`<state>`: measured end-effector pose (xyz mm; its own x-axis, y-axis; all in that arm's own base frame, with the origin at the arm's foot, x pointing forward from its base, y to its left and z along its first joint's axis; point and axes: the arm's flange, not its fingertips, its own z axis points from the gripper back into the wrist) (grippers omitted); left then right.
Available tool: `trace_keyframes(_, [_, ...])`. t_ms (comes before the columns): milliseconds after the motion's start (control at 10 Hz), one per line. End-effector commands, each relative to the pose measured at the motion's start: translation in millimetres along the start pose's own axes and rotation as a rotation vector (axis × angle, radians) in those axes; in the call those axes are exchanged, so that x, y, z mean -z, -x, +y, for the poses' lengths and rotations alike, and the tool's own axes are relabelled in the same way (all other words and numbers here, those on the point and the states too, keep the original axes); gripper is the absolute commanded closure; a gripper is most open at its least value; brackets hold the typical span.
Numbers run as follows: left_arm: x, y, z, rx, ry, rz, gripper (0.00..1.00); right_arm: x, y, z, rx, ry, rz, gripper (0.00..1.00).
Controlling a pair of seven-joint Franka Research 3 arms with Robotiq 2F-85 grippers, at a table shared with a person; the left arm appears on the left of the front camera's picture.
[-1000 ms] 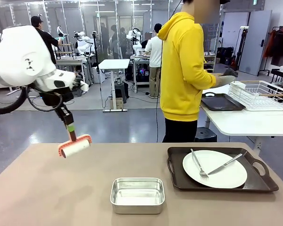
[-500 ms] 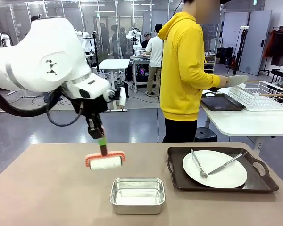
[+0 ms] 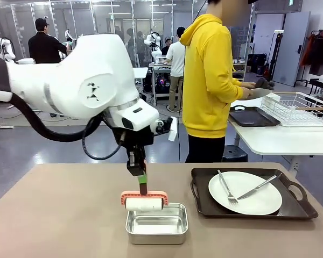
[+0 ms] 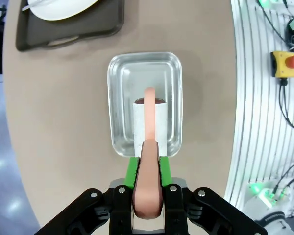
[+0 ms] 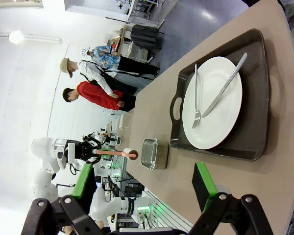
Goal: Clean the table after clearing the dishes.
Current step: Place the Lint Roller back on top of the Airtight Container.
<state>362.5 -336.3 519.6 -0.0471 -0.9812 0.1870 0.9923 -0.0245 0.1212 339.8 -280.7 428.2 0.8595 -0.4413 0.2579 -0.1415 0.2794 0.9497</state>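
Observation:
My left gripper (image 3: 142, 181) is shut on the salmon handle of a lint roller (image 3: 144, 203), whose white roll hangs just over the steel pan (image 3: 156, 223). In the left wrist view the left gripper (image 4: 148, 167) clamps the handle (image 4: 148, 196), and the roller (image 4: 149, 120) sits above the pan (image 4: 118, 103). One white plate (image 3: 245, 193) with a fork (image 3: 226, 187) and knife (image 3: 257, 186) lies on a dark tray (image 3: 204, 207) at the right of the brown table (image 3: 54, 215). My right gripper (image 5: 143, 183) is open, facing that plate (image 5: 213, 105) across the table.
A person in a yellow hoodie (image 3: 210, 80) stands at the far side, turned to a white side table (image 3: 280, 141) and holding a plate by the wire dish rack (image 3: 299, 107). A second dark tray (image 3: 253, 116) lies on that side table.
My left arm has swung right with the roller, from the table's left part to above the steel pan. The person's hands have shifted at the rack.

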Motion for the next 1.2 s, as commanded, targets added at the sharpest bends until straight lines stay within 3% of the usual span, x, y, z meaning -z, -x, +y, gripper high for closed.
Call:
trace_keyframes(0, [9, -16, 17, 0.021, 0.009, -0.011, 0.79, -2, 1, 3, -0.006, -0.006, 0.000, 0.00])
trace_keyframes(600, [61, -25, 40, -0.002, -0.003, 0.021, 0.79, -2, 1, 3, -0.006, -0.006, 0.000, 0.00])
trace_keyframes(1100, [88, -11, 57, -0.048, -0.038, 0.015, 0.79, -2, 1, 3, -0.006, -0.006, 0.000, 0.00])
